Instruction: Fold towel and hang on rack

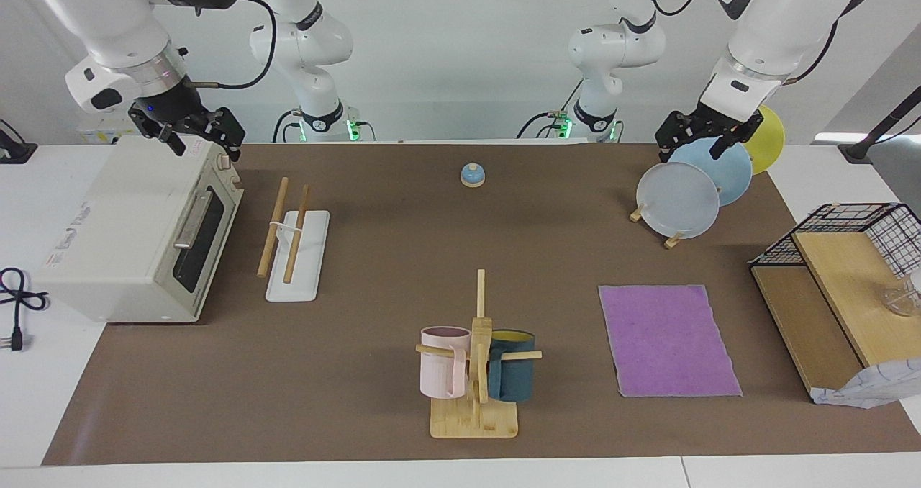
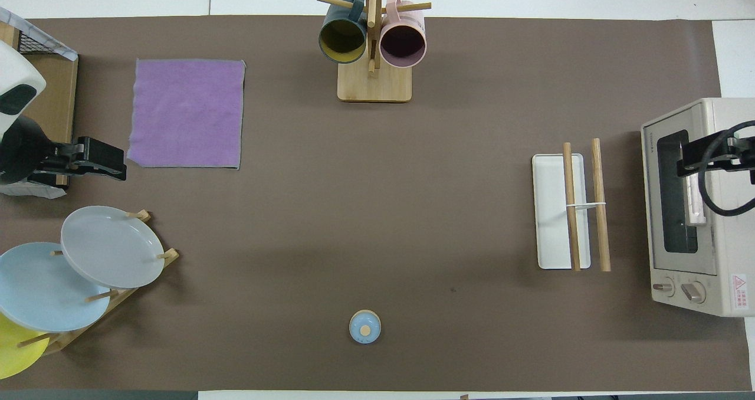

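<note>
Clearly, the rack lies nearer to the robots, at three o'clock in the overhead view beside the toaster oven, its rods running near to far. The towel lies flat at ten o'clock, purple face up, nearly square; it looks light and limp, best pinched at a corner. The left gripper hangs over the plate stand and the right gripper over the oven; their fingers are wide apart.
</note>
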